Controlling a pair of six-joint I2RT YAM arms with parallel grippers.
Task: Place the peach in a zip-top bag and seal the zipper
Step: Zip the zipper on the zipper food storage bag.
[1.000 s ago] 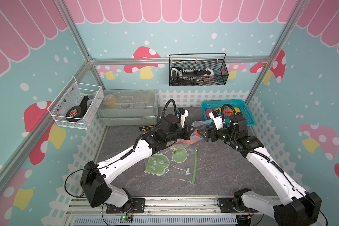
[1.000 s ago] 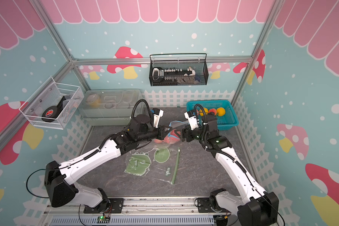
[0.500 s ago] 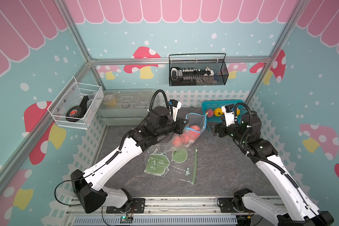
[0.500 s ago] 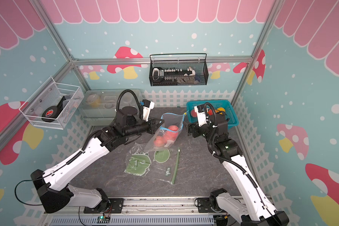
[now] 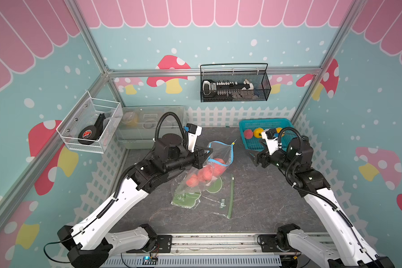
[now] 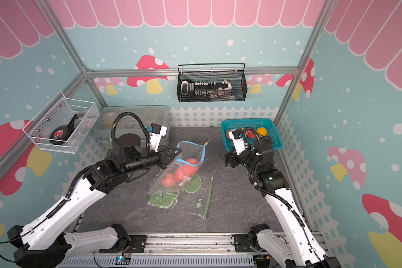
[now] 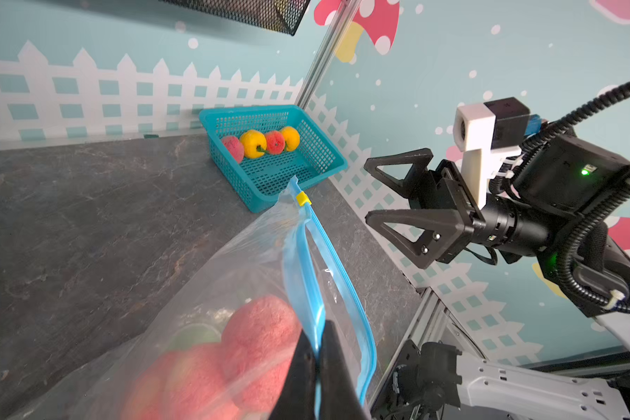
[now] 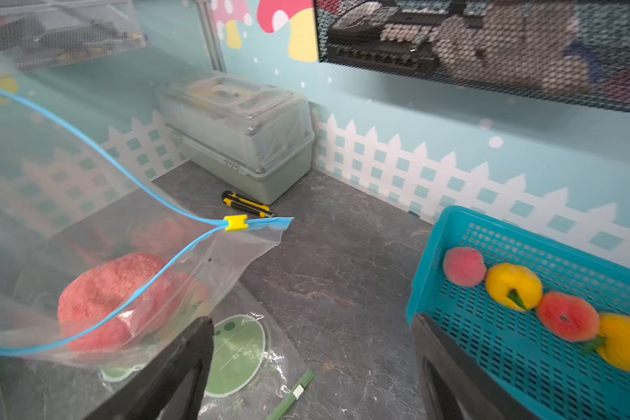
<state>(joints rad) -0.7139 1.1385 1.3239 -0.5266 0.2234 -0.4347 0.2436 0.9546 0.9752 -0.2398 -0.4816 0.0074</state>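
Near the centre of both top views the left gripper [image 5: 207, 155] is clenched on the blue zipper edge of a clear zip-top bag [image 5: 221, 152], holding its mouth lifted and gaping. The yellow slider [image 7: 301, 199] sits at the zipper's far corner. Several red-pink peaches [image 5: 204, 174] lie inside the bag, whose lower part hangs above a flat green-printed bag [image 5: 215, 205] on the dark table [image 5: 260, 204]. Right of centre, the right gripper [image 7: 367, 192] has its jaws spread wide, grasping nothing, apart from the bag. A teal basket [image 5: 265, 120] at the table's upper right holds two more peaches and two yellow fruits.
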